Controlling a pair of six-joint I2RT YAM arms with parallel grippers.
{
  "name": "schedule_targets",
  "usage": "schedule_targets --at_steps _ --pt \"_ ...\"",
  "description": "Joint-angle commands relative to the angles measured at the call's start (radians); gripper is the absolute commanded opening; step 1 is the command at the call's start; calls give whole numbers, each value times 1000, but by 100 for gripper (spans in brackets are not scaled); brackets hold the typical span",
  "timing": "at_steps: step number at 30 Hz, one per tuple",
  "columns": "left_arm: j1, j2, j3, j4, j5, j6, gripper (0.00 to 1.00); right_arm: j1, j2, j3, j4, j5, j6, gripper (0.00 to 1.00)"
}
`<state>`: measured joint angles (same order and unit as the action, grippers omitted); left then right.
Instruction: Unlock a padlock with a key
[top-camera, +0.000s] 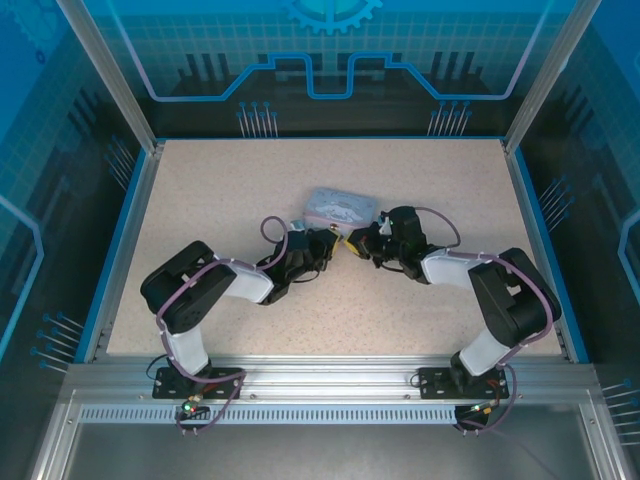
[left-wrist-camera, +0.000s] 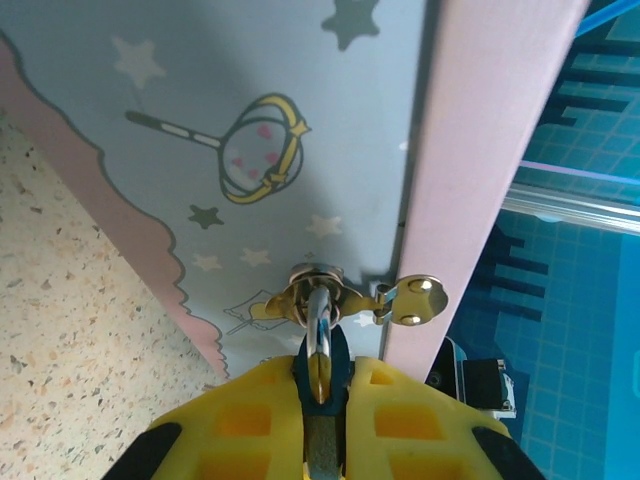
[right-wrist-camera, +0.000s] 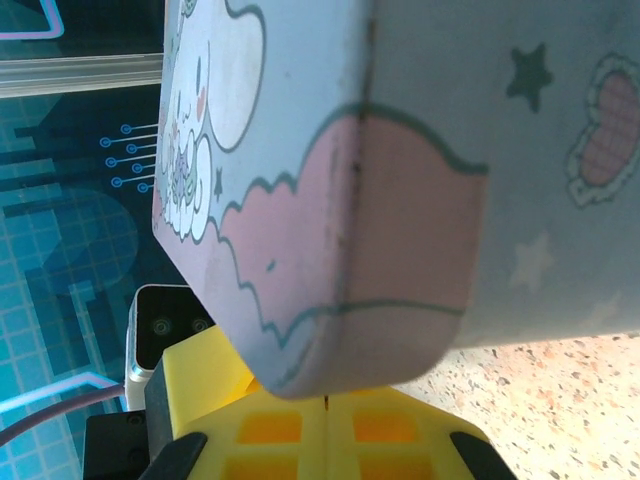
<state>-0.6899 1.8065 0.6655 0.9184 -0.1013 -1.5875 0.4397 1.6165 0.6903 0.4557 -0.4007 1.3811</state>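
Observation:
The padlock (left-wrist-camera: 338, 362) is a tiny dark blue body with a shiny shackle (left-wrist-camera: 317, 305). The shackle passes through the brassy clasp (left-wrist-camera: 410, 298) on the pale blue cartoon tin (left-wrist-camera: 300, 100). My left gripper (left-wrist-camera: 322, 378) is shut on the padlock body, right against the tin's front. My right gripper (right-wrist-camera: 327, 402) has its yellow fingers pressed together just below a pink corner of the tin (right-wrist-camera: 420, 150). No key can be seen between them, and any key is hidden. From above, the left gripper (top-camera: 322, 244) and right gripper (top-camera: 353, 243) meet in front of the tin (top-camera: 340, 207).
The tin lies near the middle of the speckled table (top-camera: 220, 200). A blue rim and metal posts (top-camera: 128, 110) border the table. The other arm's wrist camera (right-wrist-camera: 165, 325) sits close beside the tin.

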Motion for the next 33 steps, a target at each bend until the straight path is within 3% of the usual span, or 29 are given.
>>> schedule_targets --at_steps 1,6,15,22,28,33 --pt "-25 -6 24 76 66 21 0 32 12 42 51 -18 4 0" --pt "-25 -9 14 67 52 23 0 27 -5 28 37 -19 -3 1" --pt "-18 -19 6 55 44 33 0 6 -86 -4 -42 -32 -49 34" --pt "-11 -27 9 45 52 38 0 -21 -196 -37 -232 -56 -163 51" --pt "0 -39 13 26 70 47 0 -64 -323 -17 -495 10 -411 51" --pt "4 -53 11 3 84 56 0 -47 -382 89 -715 200 -766 49"
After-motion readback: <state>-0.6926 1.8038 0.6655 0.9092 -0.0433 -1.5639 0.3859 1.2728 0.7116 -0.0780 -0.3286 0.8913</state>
